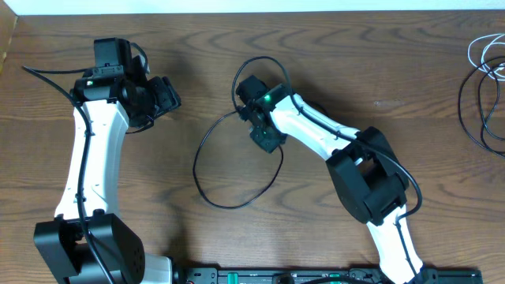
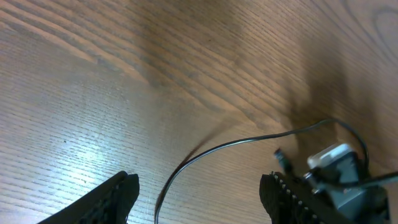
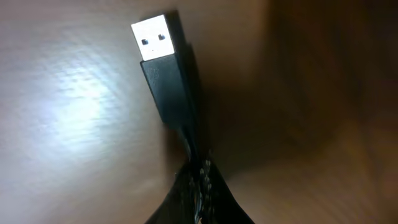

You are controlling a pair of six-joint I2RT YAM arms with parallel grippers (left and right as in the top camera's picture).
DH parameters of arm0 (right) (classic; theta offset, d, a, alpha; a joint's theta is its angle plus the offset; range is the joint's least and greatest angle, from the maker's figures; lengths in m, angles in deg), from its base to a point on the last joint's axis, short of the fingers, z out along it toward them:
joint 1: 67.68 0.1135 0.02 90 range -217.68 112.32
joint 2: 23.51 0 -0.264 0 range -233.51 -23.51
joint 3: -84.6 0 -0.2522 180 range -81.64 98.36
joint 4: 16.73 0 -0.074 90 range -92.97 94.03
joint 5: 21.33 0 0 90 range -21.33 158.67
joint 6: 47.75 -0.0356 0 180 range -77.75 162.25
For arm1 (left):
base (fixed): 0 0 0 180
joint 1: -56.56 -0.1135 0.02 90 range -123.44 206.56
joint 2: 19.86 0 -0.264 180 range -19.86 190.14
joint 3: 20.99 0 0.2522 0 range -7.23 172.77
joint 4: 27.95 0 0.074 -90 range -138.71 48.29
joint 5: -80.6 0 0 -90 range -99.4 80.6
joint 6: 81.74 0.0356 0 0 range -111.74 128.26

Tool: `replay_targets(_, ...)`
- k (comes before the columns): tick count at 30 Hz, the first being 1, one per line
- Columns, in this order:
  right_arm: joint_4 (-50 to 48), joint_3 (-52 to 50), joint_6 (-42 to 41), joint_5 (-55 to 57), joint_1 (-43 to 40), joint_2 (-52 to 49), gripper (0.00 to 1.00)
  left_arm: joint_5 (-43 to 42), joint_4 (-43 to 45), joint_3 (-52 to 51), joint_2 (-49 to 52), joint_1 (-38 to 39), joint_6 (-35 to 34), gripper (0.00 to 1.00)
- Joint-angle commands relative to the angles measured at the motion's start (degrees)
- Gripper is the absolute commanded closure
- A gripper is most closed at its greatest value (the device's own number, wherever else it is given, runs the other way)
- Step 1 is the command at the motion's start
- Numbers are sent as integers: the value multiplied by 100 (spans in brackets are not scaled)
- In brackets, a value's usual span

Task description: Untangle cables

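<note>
A thin black cable (image 1: 207, 140) lies in a wide loop on the wooden table, left of centre. My right gripper (image 1: 251, 117) sits at the loop's upper right. In the right wrist view it (image 3: 200, 186) is shut on the cable just behind a black USB plug (image 3: 160, 59), which sticks out past the fingertips. My left gripper (image 1: 168, 96) is to the loop's upper left, open and apart from it. In the left wrist view the cable (image 2: 189, 163) curves over the wood between its spread fingers (image 2: 118, 198), untouched. More cables (image 1: 483, 95), black and white, lie at the far right edge.
The right arm's white links (image 1: 316, 130) cross the table from the lower right to the loop. The left arm (image 1: 91, 158) stands along the left side. The right gripper's body (image 2: 336, 171) shows at the lower right of the left wrist view.
</note>
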Motion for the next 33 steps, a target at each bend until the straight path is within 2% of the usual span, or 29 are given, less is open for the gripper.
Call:
replay_targets(1,-17,289,-214,426,-363,192,99,22,-33,7,59,-4,50,32)
replay_targets(7,-155,597,-568,304,-1193,789,99,22,-35,7,59,-4,50,32)
replay_targets(14,-177,579,-796,-177,-2197,693,99,22,-35,7,59,-4,50,32)
replay_targets(24,-140,234,-1217,-721,-2734,608,99,22,-35,7,59,-4,50,32)
replay_targets(25,-142,170,-1384,-662,-2732,592,90,22,-35,7,59,-4,50,32)
replay_targets(27,-188,98,-1545,-658,-2734,592,57,22,-39,7,59,-4,50,32)
replay_targets(30,-245,50,-1794,-597,-2743,592,40,20,-39,7,59,-4,50,32)
replay_targets(33,-249,50,-1954,-597,-2743,592,33,22,-59,7,59,-4,50,32)
